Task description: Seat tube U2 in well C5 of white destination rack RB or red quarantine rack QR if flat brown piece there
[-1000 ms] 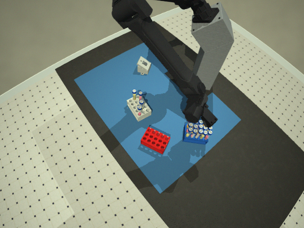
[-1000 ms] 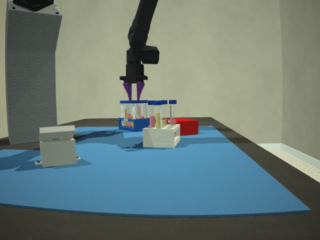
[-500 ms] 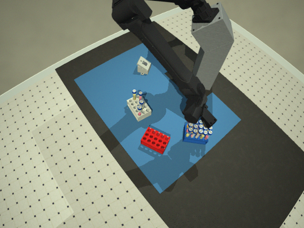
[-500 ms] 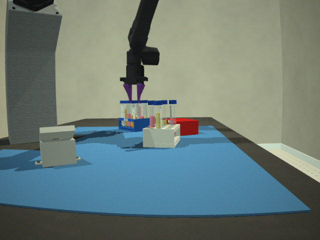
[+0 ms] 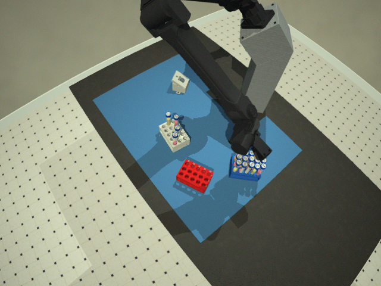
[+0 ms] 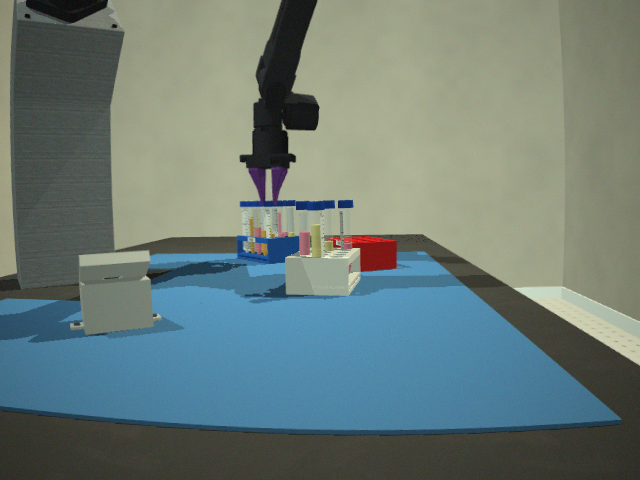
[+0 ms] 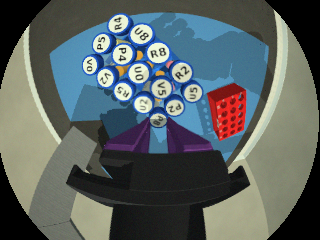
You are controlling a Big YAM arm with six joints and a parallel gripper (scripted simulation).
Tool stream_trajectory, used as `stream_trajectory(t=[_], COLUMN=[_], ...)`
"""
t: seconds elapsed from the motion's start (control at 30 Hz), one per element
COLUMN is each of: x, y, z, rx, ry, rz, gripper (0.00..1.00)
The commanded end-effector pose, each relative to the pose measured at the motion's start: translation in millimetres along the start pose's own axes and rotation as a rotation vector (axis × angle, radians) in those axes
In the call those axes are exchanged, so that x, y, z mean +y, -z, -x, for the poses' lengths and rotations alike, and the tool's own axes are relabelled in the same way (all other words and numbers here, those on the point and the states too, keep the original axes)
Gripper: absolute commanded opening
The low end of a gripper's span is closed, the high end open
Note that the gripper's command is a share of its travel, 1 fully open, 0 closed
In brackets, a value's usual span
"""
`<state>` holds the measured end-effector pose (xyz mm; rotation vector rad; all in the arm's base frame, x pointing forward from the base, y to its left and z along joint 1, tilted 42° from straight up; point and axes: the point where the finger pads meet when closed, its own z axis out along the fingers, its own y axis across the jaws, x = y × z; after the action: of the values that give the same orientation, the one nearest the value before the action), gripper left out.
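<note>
Now, gripper: your gripper (image 6: 268, 198) is clamped on a tube cap (image 7: 158, 120) in the blue rack RA (image 6: 276, 251); its label is unreadable.
U2: cap reading U2 (image 7: 143, 103) sits in RA, just beyond the gripped cap.
RB: white rack (image 6: 315, 276), some tubes, nearer the camera.
QR: red rack (image 5: 184, 177) beside RA.
Counter: blue mat (image 6: 310, 361) under all racks.

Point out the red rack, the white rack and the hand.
red rack (image 5: 194, 174): top view, on its upper face.
white rack (image 6: 319, 275): exterior view, on its front wall.
hand (image 6: 268, 200): exterior view, between the purple fingertips.
</note>
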<state>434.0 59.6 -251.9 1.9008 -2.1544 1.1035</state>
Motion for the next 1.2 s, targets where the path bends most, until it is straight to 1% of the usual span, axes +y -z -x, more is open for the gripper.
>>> stream_trajectory(t=[0.0,0.53,0.57,0.6,0.67,1.17], x=[-3,-3,-7,-9,-5,-4], y=[3.9,3.9,7.8,14.4,17.2,30.1], z=[4,4,9,11,8,6], rx=[-0.011,-0.011,-0.021,-0.026,-0.019,-0.018], ry=[0.001,0.001,0.001,0.000,0.006,0.005], rz=[-0.011,-0.011,-0.026,-0.031,-0.019,-0.020], gripper=[0.00,0.00,0.00,0.00,0.00,0.00])
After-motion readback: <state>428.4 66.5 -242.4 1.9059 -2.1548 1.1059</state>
